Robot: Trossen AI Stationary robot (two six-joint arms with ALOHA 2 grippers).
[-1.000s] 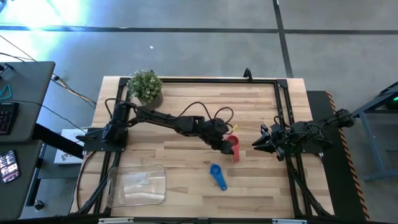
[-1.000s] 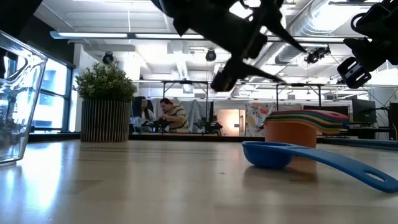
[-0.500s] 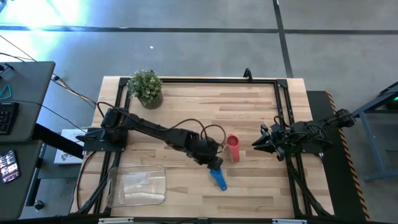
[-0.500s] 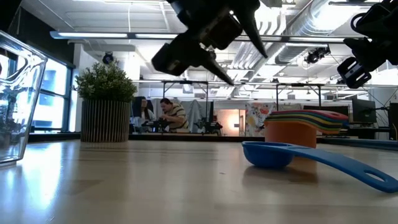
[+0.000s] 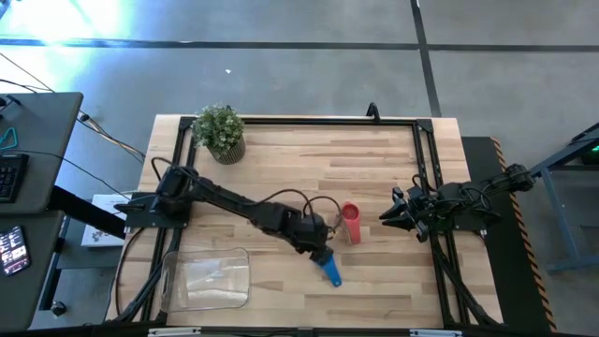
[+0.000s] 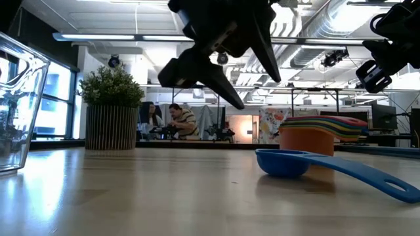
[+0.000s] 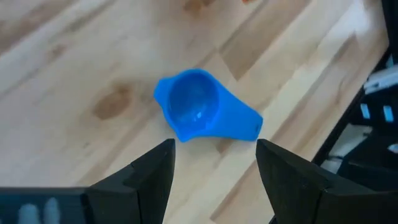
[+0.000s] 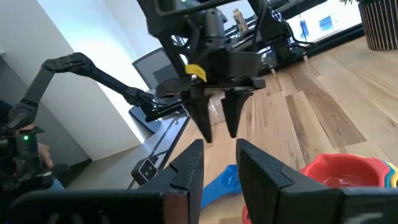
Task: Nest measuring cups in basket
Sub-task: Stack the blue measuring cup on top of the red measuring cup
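Left hand (image 7: 214, 171) poised above a blue scoop (image 7: 202, 115)
Smooth round plastic bowl, flat handle, on pale wooden bench (image 5: 281, 178); fingers spread wide. Right hand (image 5: 386, 218) waits aside, partly parted, empty.

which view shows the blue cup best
The left wrist view: the blue cup sits mid-frame, bowl up. The high view has it small, half under the left gripper; the low view shows it side-on; the right wrist view catches only a sliver.

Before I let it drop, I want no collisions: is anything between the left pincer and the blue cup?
Nothing visible. The left pincer hangs open right above the blue cup, which lies alone on bare table. The stacked cups stand apart to one side, and the right pincer waits beyond them.
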